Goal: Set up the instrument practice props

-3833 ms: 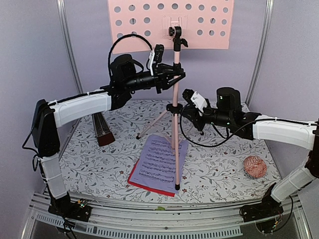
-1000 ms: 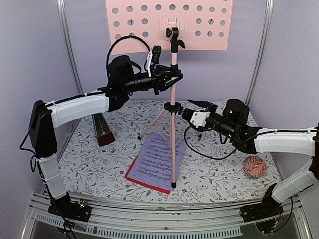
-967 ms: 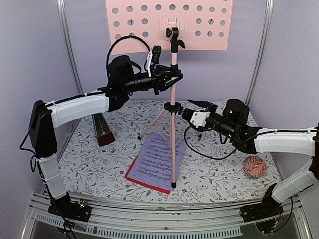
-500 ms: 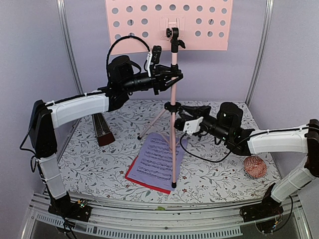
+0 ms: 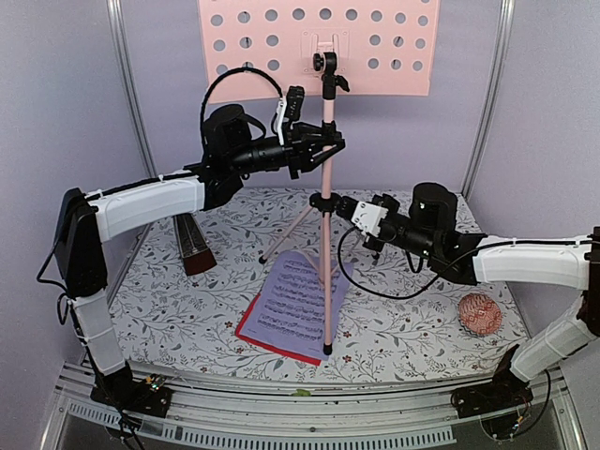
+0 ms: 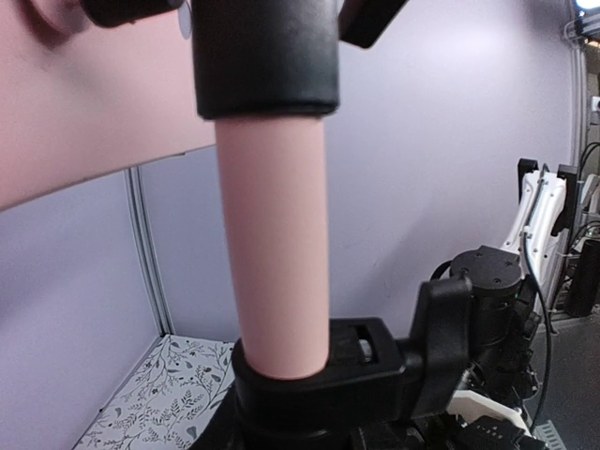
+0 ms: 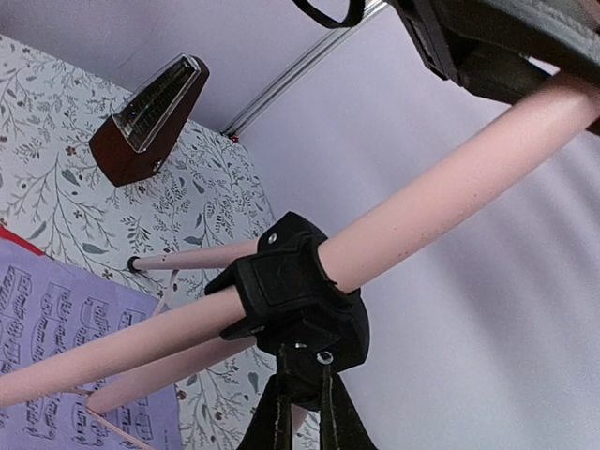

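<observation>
Since a second ago, the right gripper point(image 5: 345, 207) has been turned at the pink music stand point(image 5: 324, 281) and its jaws have been closed up. Nothing else has been moved.

At the far left, the dark brown metronome point(image 5: 194, 246) is stood upright on the flowery table point(image 5: 169, 309), well apart from the stand. Next, the left gripper point(image 5: 323, 148) is seen closed around the pink pole point(image 5: 328, 112), high up, just under the pink desk point(image 5: 253, 47). Lower down, the lilac sheet point(image 5: 291, 305) is laid on the red sheet point(image 5: 255, 330), and the stand's front leg is stretched over both. Just right of the pole, the right gripper's jaws are pinched almost shut on a small part of the black collar point(image 7: 295, 300), where the legs are joined. At the far right, a pink knitted ball point(image 5: 478, 314) is left alone.

It looks as if the stand is being steadied or set in place. For this to be done well, the pole should be kept straight up, and both arms should be moved together so nothing gets bent. The collar should be held firmly but not crushed. The feet should be put down flat, best off the paper, so the sheets can be lifted to the desk later.
</observation>
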Available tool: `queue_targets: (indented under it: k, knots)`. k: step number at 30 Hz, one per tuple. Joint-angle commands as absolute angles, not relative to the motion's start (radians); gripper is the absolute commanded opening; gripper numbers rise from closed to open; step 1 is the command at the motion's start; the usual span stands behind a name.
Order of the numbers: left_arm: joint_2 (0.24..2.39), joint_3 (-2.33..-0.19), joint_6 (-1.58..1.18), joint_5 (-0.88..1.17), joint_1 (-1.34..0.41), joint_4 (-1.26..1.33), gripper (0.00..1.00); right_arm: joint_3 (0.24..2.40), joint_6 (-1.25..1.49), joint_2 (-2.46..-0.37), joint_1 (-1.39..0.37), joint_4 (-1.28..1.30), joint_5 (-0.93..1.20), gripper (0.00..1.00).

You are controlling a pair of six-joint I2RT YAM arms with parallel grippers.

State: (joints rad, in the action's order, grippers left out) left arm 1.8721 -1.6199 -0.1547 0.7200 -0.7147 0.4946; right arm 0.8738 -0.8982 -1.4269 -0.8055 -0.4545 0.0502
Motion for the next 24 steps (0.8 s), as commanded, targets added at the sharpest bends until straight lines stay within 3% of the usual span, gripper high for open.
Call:
queue_targets:
  k: [1, 14, 24]
  knots:
    - [1.840, -1.612, -0.164, 0.704, -0.728, 0.496, 0.00, 0.906, -0.580, -1.386, -0.819, -0.434, 0.152, 0.00]
    - [1.844, -1.620, -0.160, 0.706, -0.729, 0.489, 0.00, 0.925, 0.042, -1.379, -0.819, -0.414, 0.232, 0.00]
    - [1.837, -1.613, -0.156, 0.707, -0.729, 0.491, 0.00, 0.973, 0.330, -1.392, -0.807, -0.355, 0.301, 0.00]
